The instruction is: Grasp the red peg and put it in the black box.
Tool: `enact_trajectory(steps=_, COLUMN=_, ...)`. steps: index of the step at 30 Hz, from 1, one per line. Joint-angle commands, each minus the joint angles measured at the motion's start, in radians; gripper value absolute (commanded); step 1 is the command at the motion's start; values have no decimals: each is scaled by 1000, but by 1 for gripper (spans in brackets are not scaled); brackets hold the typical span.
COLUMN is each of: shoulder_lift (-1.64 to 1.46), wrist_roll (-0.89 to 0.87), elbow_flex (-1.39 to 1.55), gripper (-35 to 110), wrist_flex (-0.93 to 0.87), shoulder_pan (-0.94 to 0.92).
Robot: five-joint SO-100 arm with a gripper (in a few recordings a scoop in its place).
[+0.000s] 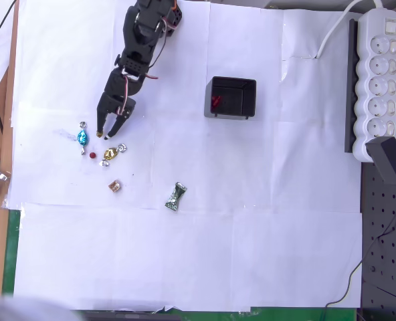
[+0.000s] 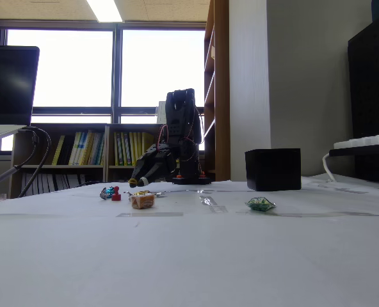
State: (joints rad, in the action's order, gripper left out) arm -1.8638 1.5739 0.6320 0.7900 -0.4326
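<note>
The red peg (image 1: 92, 154) is a tiny dark red dot on the white paper, lying between a blue candy (image 1: 82, 138) and a gold candy (image 1: 110, 154). In the fixed view the red peg (image 2: 116, 194) stands beside the blue candy (image 2: 106, 192). My gripper (image 1: 106, 135) points down just above and right of the peg, low over the table, open, with nothing between its fingers. It hangs low behind the candies in the fixed view (image 2: 136, 183). The black box (image 1: 230, 97) sits well to the right, with something red by its inner left wall. The box (image 2: 273, 169) stands apart from the arm.
A brown candy (image 1: 115, 186) and a green candy (image 1: 176, 196) lie below the gripper. A white power strip (image 1: 378, 73) and a black adapter (image 1: 390, 159) line the right edge. The table's wooden edge (image 1: 4, 134) is close on the left.
</note>
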Motion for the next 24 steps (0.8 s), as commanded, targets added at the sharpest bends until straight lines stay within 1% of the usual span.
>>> enact_trajectory(steps=1, shoulder_lift=-9, wrist_roll=12, elbow_flex=69, gripper=7, wrist_flex=32, shoulder_pan=-18)
enact_trajectory(steps=6, shoulder_lift=-17, wrist_roll=-2, elbow_flex=72, gripper=9, wrist_flex=32, shoulder_pan=-20)
enact_trajectory(steps=24, shoulder_lift=-100, wrist_roll=-9, elbow_flex=167, gripper=10, wrist_flex=29, shoulder_pan=-20)
